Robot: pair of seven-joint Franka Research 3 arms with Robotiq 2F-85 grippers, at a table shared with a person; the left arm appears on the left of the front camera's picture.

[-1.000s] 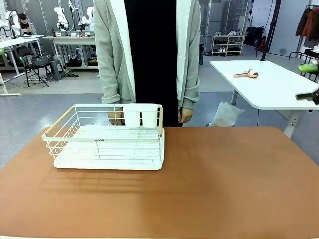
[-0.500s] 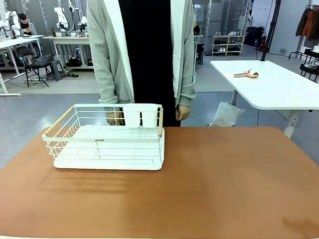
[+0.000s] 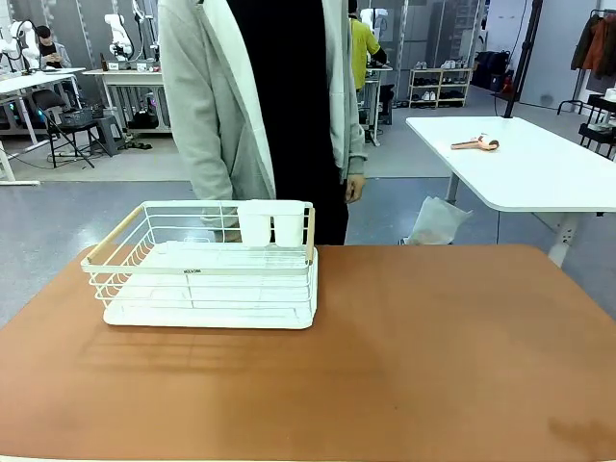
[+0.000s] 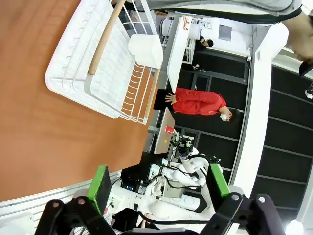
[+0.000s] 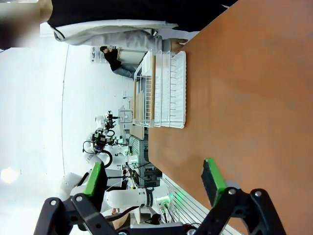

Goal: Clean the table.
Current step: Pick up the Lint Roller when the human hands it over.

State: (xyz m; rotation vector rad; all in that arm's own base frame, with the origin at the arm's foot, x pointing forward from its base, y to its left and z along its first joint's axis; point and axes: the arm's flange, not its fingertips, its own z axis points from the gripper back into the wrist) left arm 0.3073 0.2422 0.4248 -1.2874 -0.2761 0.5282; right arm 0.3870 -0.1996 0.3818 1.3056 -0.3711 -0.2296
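Note:
The table [image 3: 414,356] has a matte reddish-brown top, and it also shows in the left wrist view [image 4: 29,122] and the right wrist view [image 5: 244,88]. A white wire rack [image 3: 207,269] with wooden handles stands on its left half. My left gripper [image 4: 156,183] is open, green pads apart, with nothing between them, above the table's edge with the rack [image 4: 105,58] ahead. My right gripper [image 5: 152,178] is open too and holds nothing, above the table's near edge, the rack [image 5: 164,90] farther off.
A person in a grey cardigan [image 3: 260,106] stands at the far side behind the rack, one hand [image 3: 354,188] hanging by the table's far edge. A white-topped table [image 3: 520,164] stands at the back right. A faint darker patch [image 3: 577,433] marks the tabletop's front right corner.
The right arm, seen blurred at the right edge a second ago, has left the front view. The person has shifted to the left and the hand has risen.

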